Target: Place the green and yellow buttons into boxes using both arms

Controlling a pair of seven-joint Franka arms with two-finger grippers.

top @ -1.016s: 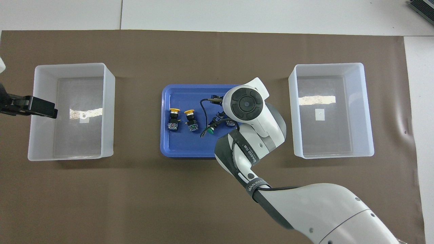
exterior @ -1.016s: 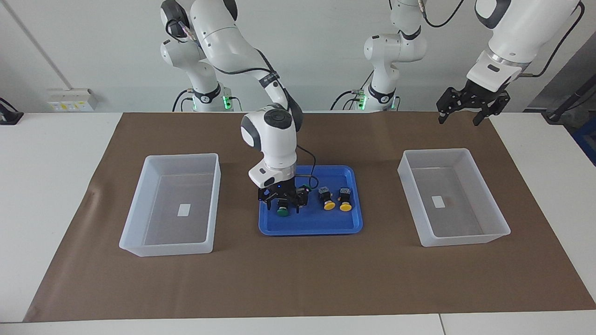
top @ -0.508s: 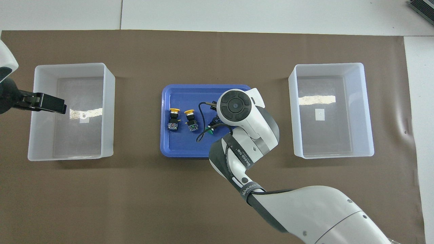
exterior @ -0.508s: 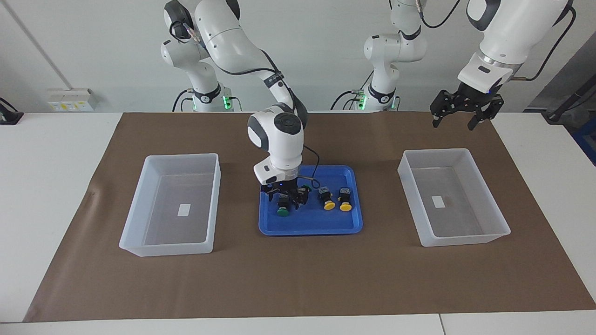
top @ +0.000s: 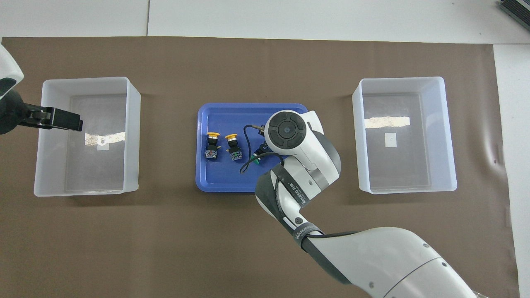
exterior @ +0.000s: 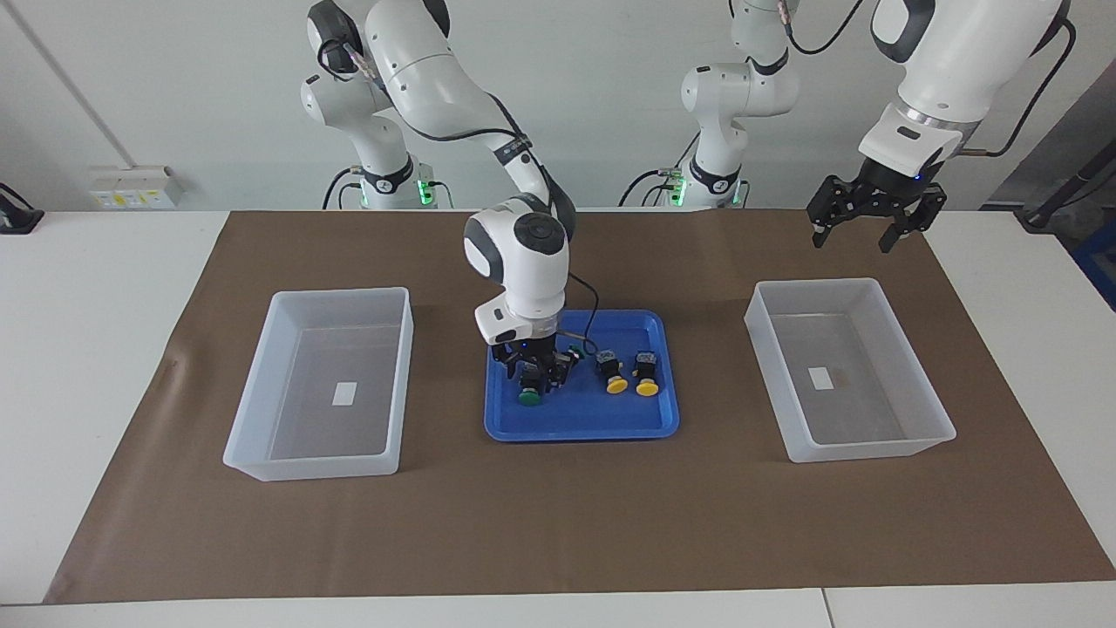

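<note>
**My right claw down on a green button in the tray**

My landmark is the shallow blue plastic tray [exterior: 581, 426] at the middle of the brown paper mat [exterior: 558, 523].

My right gripper [exterior: 532, 377] is down inside that tray, at its end toward my right arm's base. Its fingers stand on either side of a black-bodied push-button with a round green cap [exterior: 528, 397]; I cannot tell whether they are clamped on it yet. A second green-capped button [top: 256, 160] lies just beside it, mostly hidden under my wrist.

Two black-bodied buttons with round yellow caps [exterior: 617, 385] [exterior: 647, 388] lie side by side in the same tray, toward my left arm's end of it, caps pointing away from me.

One translucent white rectangular plastic tub [exterior: 261, 436] sits on the mat off the tray's right-arm end, and its twin [exterior: 933, 419] off the left-arm end. Each has a small white label inside.

My left gripper [exterior: 863, 228] hangs in the air, fingers spread wide, holding nothing, up over the twin tub's wall.
</note>
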